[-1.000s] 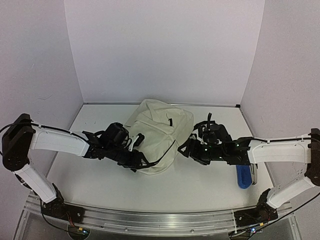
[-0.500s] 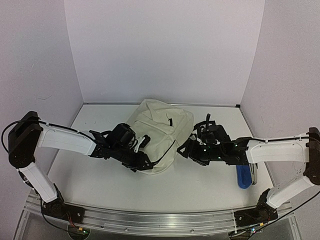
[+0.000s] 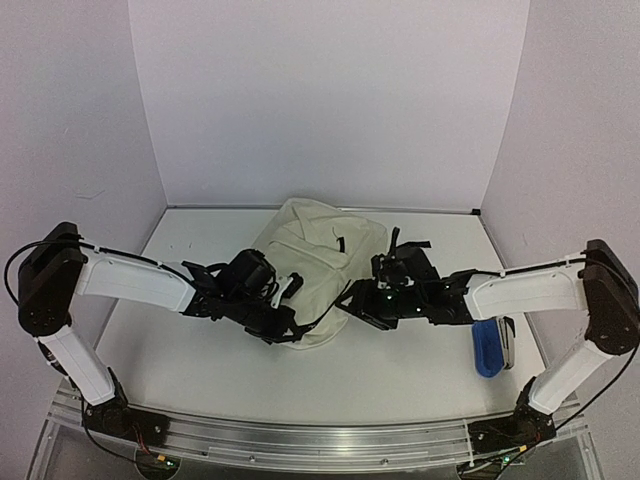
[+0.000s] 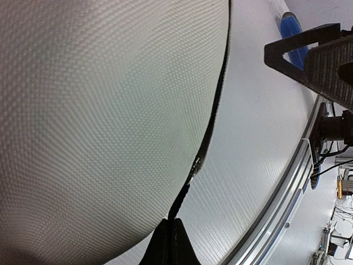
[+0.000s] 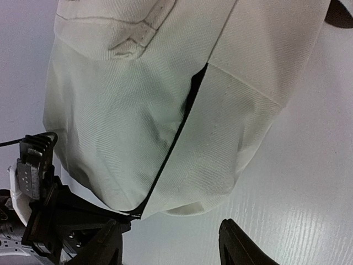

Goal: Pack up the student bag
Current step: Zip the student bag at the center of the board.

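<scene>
Pinching the black zipper trim [image 4: 213, 117] at the six o'clock edge of the student bag [image 3: 318, 262], slumped mid-table, the left gripper [image 4: 170, 242] is clamped tight, yet a tug could slip that thin trim free, since the right gripper [image 5: 172, 236] at four o'clock gapes, holding nothing.

White table [image 3: 200, 370] carries the cream bag [image 3: 318, 250] slumped near its middle and a blue thing [image 3: 486, 353] lying well apart toward the right side

blue object [image 3: 487, 352] | on white table [image 3: 400, 380] | right side, near edge
</scene>
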Tool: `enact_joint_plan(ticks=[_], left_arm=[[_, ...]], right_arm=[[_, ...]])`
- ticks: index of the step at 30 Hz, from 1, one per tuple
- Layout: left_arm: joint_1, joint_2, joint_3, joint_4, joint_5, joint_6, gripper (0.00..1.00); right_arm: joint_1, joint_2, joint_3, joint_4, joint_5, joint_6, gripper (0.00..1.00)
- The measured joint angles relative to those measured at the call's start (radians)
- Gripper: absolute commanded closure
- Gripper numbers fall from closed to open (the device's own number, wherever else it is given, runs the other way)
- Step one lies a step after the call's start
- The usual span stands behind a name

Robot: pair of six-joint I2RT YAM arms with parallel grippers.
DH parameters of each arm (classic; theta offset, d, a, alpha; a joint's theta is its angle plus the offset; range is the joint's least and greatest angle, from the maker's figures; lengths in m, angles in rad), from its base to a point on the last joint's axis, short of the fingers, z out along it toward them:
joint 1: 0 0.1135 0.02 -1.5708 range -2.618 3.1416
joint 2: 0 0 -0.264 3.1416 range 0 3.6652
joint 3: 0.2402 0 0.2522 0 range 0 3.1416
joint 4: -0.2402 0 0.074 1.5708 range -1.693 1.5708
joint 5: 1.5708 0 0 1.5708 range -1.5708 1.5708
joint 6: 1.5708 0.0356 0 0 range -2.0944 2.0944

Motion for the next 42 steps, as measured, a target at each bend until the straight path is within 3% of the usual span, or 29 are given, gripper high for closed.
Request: enact_joint_plan(ticks=[7,15,21,27,42], left_arm=[[-0.043,-0.006,0.033,-0.005,-0.004,-0.005,1.00],[-0.060,-0.009,0.045,-0.007,-0.013,-0.005,1.00],[-0.060,-0.017,0.045,-0.007,-0.013,-0.005,1.00],[-0.060,-0.028,0.057,-0.023,-0.023,-0.003,1.00],[-0.065,-0.159,0.118,-0.197,-0.171,0.072,1.00]], right_arm=[[0.028,0.094,0.056,0.054,-0.050,0.018,0.42],[0.043,0.145,0.058,0.083,-0.063,0.060,0.51],[0.043,0.175,0.059,0.099,-0.057,0.085,0.68],[0.043,0.184,0.060,0.123,-0.038,0.108,0.99],[0.003,-0.036,-0.062,0.122,0.077,0.137,1.00]])
